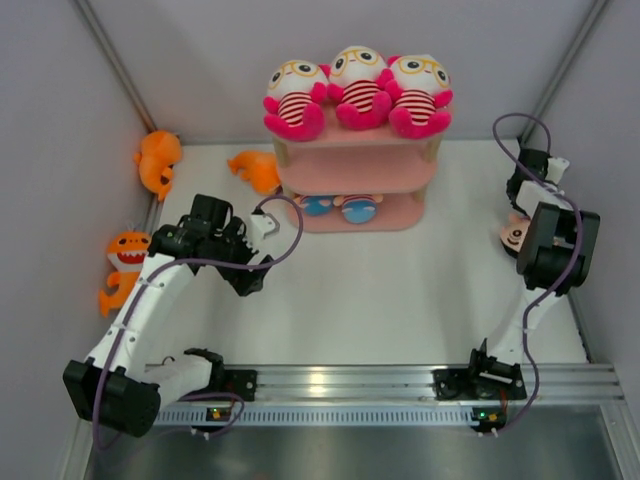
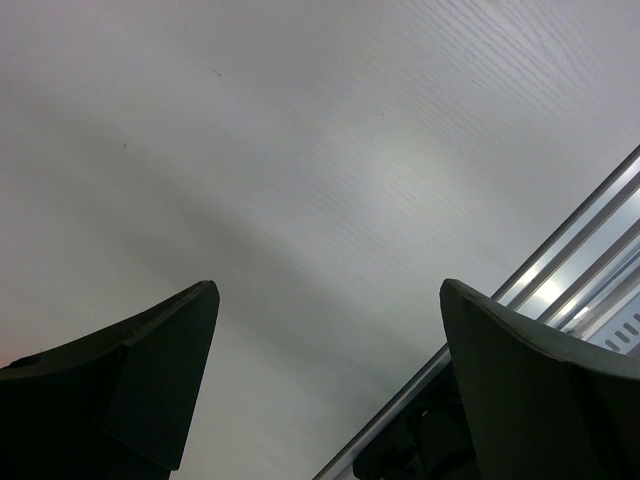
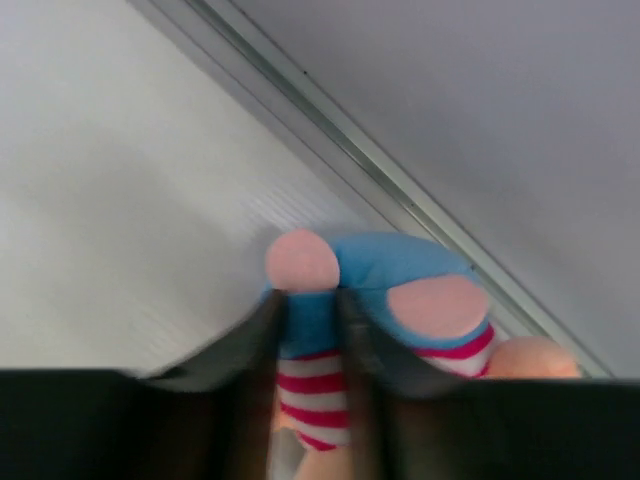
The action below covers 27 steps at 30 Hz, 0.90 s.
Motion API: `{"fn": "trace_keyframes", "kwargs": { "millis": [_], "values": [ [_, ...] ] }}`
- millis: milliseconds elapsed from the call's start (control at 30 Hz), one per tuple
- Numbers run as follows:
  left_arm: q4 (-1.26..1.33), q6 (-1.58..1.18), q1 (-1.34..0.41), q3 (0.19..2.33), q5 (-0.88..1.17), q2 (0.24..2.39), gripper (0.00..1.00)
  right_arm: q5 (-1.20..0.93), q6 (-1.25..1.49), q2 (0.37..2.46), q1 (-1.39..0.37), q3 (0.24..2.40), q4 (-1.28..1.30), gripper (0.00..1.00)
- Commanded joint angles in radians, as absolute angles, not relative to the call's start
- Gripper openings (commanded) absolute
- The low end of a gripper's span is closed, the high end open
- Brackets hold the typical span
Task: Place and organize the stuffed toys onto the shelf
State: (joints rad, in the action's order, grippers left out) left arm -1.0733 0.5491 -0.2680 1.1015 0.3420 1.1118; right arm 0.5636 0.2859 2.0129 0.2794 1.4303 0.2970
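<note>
At the right edge of the white table point(image 1: 400, 290), close against the grey wall: one small plush doll, peach-faced, with a blue body, red-and-white striped middle and pink feet point(image 3: 400, 265). It is pinched between the two dark fingers of the right gripper point(image 3: 308, 305), which are nearly together on its lower body. In the right wrist view the feet point away from the wrist and the head lies back beside the fingers.

Item, left gripper point(image 2: 328, 288): jaws spread wide and holding nothing, over bare tabletop.

Item, pink three-tier shelf with oval boards and pale wooden posts point(image 1: 355, 168), far centre. Three white-faced plushes with yellow glasses point(image 1: 357, 88) sit on the top board, and two matching blue dolls point(image 1: 338, 206) lie on the bottom board.

Item, three orange toothy plush sharks point(image 1: 125, 262), on the table at left.

Bearing for the next move, by judgement: the shelf lies leftward and slightly farther off from the held doll, its long axis running left to right. The right arm is nearer its right end, where the bottom board has room beside the two dolls.
</note>
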Motion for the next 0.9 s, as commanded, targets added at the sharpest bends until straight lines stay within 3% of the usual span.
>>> {"fn": "trace_keyframes", "kwargs": {
  "millis": [0,33,67,300,433,700,867],
  "values": [
    [-1.061,0.564,-0.268,1.127,0.353,1.111,0.98,0.508,0.281,1.918,0.302,1.341,0.259,0.14],
    [-1.06,0.569,-0.268,1.129,0.353,1.106,0.98,0.491,0.27,1.905,0.308,1.322,0.238,0.03],
    [-1.06,0.571,-0.268,1.126,0.354,1.103,0.98,0.479,0.249,1.89,0.31,1.303,0.221,0.0],
    [-1.06,0.575,-0.267,1.108,0.362,1.078,0.98,0.128,0.121,1.677,0.275,1.148,0.086,0.0],
    [-1.06,0.569,-0.268,1.104,0.362,1.059,0.98,-0.026,0.009,1.559,0.108,1.102,0.142,0.0],
    [-1.061,0.563,-0.267,1.077,0.344,1.011,0.98,-0.248,-0.118,1.189,-0.204,0.787,0.129,0.0],
    [-1.061,0.545,-0.264,1.081,0.322,0.999,0.98,-0.284,-0.34,1.101,-0.615,0.726,0.146,0.0]
  ]
}}
